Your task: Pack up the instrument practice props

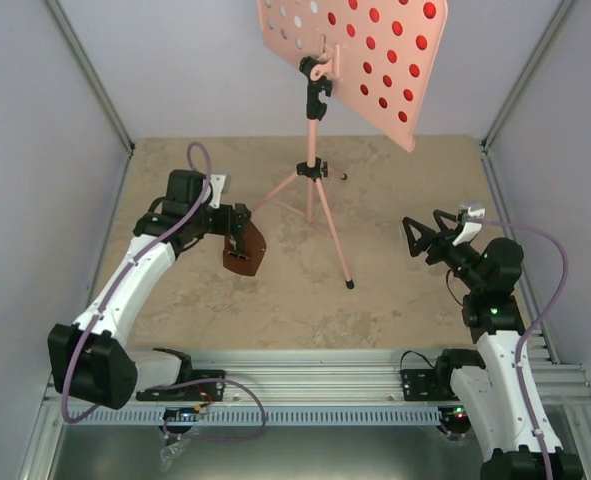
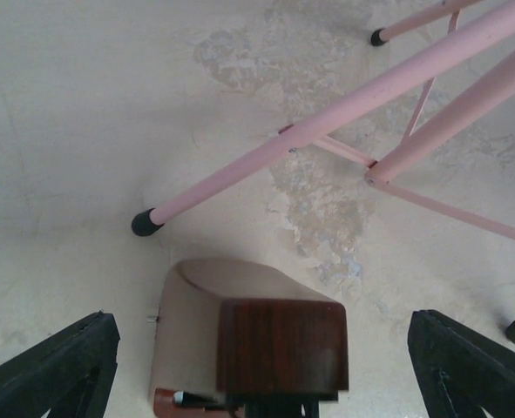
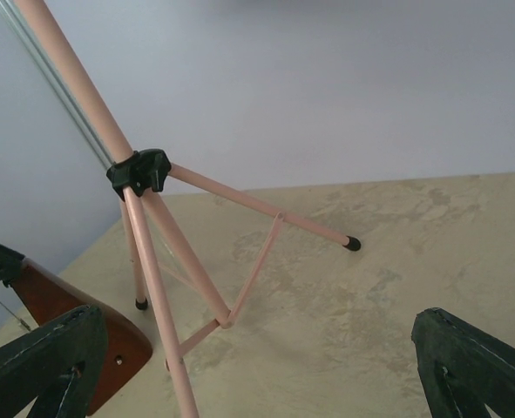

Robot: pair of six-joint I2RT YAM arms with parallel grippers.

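The pink tripod music stand (image 1: pixel 316 150) stands at the middle back. Its hole-dotted desk (image 1: pixel 345 55) is at the top. A red sheet (image 1: pixel 374 16) and a white sheet (image 1: pixel 293 18) show only through the holes. The brown pyramid metronome (image 1: pixel 245 250) stands upright on the table just left of the stand's legs. My left gripper (image 1: pixel 241 238) is open, its fingers wide on either side of the metronome (image 2: pixel 279 344) without touching it. My right gripper (image 1: pixel 422 240) is open and empty, right of the stand, facing its legs (image 3: pixel 161 287).
The stand's three black-tipped feet spread over the beige table (image 1: pixel 395 300); one foot (image 2: pixel 145 223) is just beyond the metronome. Grey walls (image 1: pixel 35 150) close both sides and the back. An aluminium rail (image 1: pixel 315 372) runs along the near edge.
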